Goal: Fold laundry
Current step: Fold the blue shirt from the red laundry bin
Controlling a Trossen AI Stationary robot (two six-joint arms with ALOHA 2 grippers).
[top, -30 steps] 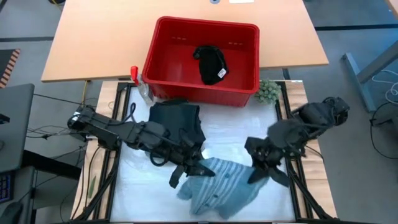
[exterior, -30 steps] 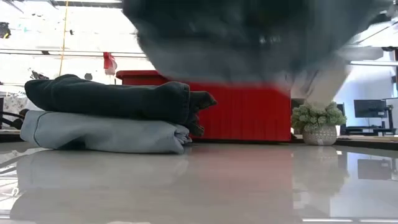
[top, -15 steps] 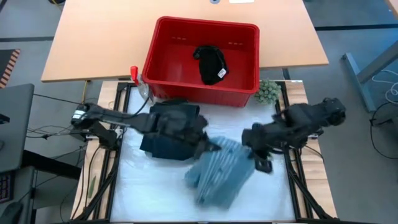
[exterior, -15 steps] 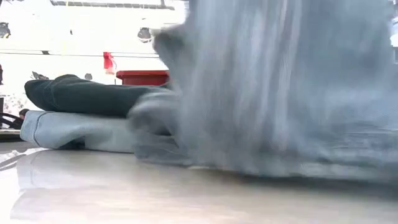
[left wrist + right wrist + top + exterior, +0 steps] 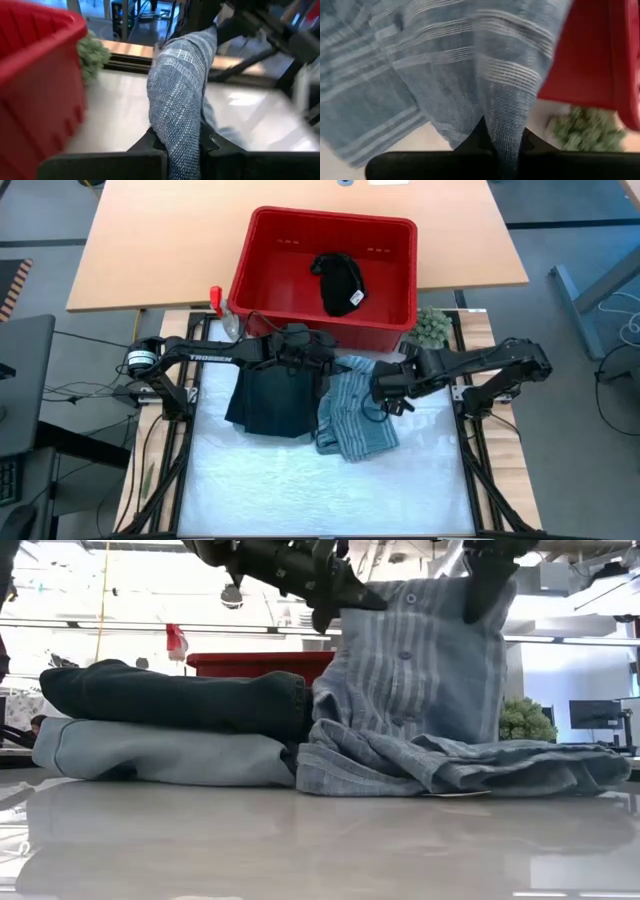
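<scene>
Striped shirt [image 5: 355, 415] swung up beside the stack; left hand [image 5: 335, 368] and right hand [image 5: 385, 385] both pinch its top edge, fold halfway.

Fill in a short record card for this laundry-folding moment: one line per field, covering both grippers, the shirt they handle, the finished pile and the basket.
left gripper: shut on the striped shirt, near the basket
right gripper: shut on the striped shirt's other edge
striped shirt: grey-blue, upper part lifted, lower part bunched on the table
folded pile: dark navy garment on top of a light blue one, beside the shirt
red basket: behind the pile, holds a black garment with a white tag
</scene>
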